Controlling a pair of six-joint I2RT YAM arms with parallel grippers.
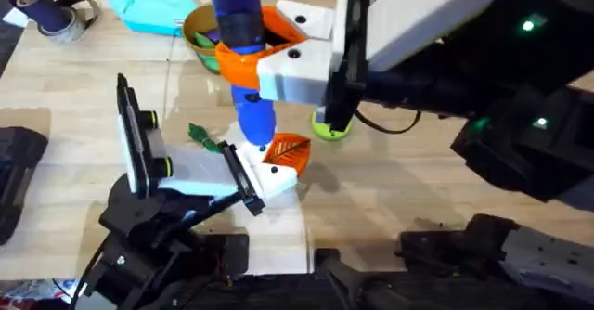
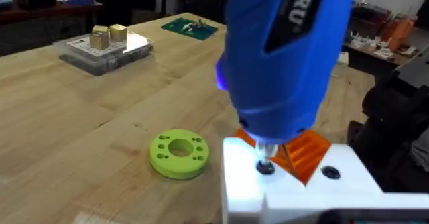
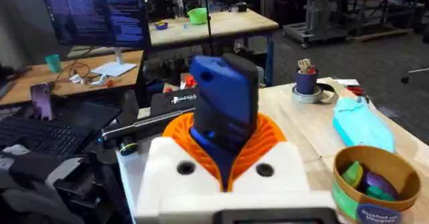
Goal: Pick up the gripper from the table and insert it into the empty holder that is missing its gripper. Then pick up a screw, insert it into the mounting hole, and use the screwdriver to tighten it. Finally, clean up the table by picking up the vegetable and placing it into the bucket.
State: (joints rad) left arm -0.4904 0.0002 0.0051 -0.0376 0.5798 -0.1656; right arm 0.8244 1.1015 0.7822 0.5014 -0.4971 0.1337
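- The table (image 1: 418, 189) carries everything; I judge the job to be in its middle stage, the screw being driven.
- My right hand (image 1: 243, 55) holds the screwdriver (image 1: 243, 32) upright, orange pads closed around the blue body, its tip pressed down onto a screw head (image 2: 266, 168).
- The gripper (image 1: 278, 161) sits in the holder near the table's middle, so I take the insertion as done; whether the screw is fully tight I cannot tell.
- My left hand (image 1: 139, 148) carries it; its fingers are shut.
- The bucket (image 1: 209, 33) stands at the far side, with toy pieces inside.
- The vegetable (image 1: 204, 136) lies just left of the gripper, not yet cleared.
- A green disc (image 2: 179, 154) sits right of the gripper, clear of the work.
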